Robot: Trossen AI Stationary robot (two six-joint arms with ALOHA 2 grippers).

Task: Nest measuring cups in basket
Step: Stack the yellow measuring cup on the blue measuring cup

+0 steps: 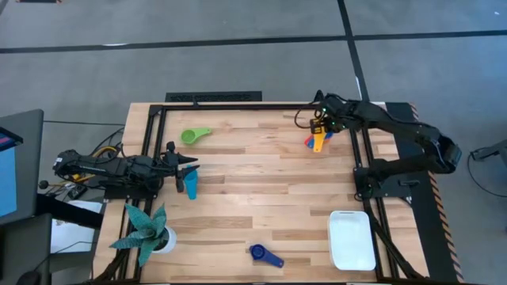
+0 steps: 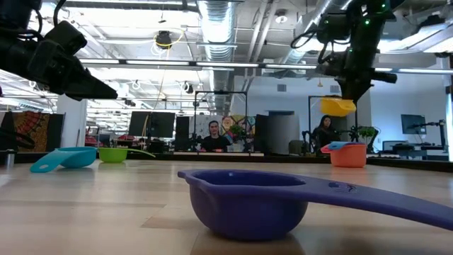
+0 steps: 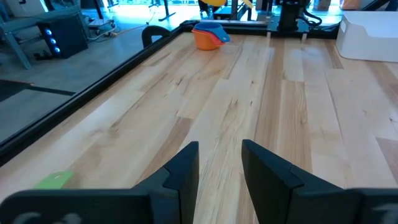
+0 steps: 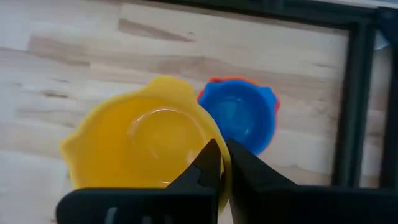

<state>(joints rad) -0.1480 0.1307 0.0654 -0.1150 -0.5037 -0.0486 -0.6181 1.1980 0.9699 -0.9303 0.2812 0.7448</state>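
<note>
My right gripper (image 4: 222, 165) hangs near the far right corner, shut on the yellow cup (image 4: 143, 140), which is lifted above a stack with a blue cup (image 4: 239, 121) nested in an orange one (image 2: 348, 154). My left gripper (image 3: 221, 162) hovers open at the table's left side, just above and beside the teal cup (image 1: 191, 185). The green cup (image 1: 195, 135) sits farther off toward the far edge. The dark blue cup (image 1: 265, 254) lies at the near edge. The white basket (image 1: 352, 239) stands at the near right corner. My right gripper pinches the yellow cup's rim (image 4: 210, 135), one finger inside the bowl and one outside, coming from above and pointing down. The cup (image 2: 336, 106) hangs lifted clear, mouth up, above the orange stack.
A teal spiky plant in a white pot (image 1: 146, 233) stands at the near left corner. A black frame rail (image 1: 238, 104) runs along the table's far and side edges. Bare wood lies across the table's middle (image 1: 261, 182). People sit in the room beyond the table (image 2: 212, 138).
</note>
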